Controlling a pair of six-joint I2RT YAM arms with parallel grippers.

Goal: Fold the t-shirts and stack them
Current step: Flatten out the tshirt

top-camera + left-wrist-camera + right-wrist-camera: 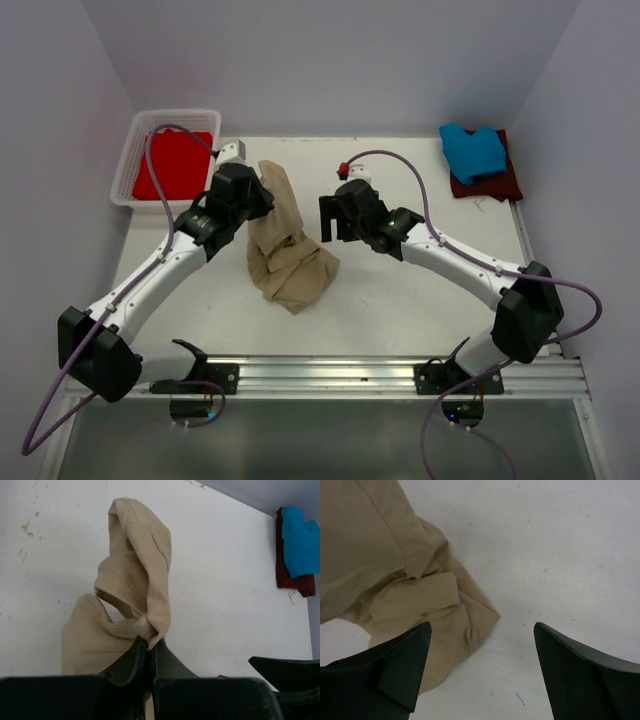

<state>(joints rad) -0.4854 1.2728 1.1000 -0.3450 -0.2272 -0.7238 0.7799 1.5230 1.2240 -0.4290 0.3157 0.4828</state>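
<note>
Left pincer (pixel 148 645): clenched on a seamed edge of the tan shirt (pixel 290 262). Its two fingers were pressed together, with the cloth pinched between the tips.
Tan shirt: near the middle of the counter (pixel 420 300), a little toward 9 o'clock. It was crumpled, not folded. The part toward 12 o'clock was held up by the left pincer in a loose loop, and the part toward 6 o'clock lay in a heap on the counter.
Right pincer (pixel 482 630): released, with the jaws wide apart and nothing between them. It was well above the counter, just at 3 o'clock from the tan shirt. One finger was over the edge of the shirt; it did not touch the cloth.
Blue shirt (pixel 472 150): in the 1 o'clock corner of the counter, lying on top of the maroon shirt (pixel 497 186).
Maroon shirt: under the blue shirt, showing only at its 3 o'clock and 6 o'clock sides.
Red shirt (pixel 175 163): lying flat inside the basket (pixel 124 176).
Basket: white lattice, standing in the 11 o'clock corner of the counter, well apart from the blue and maroon pair.
</note>
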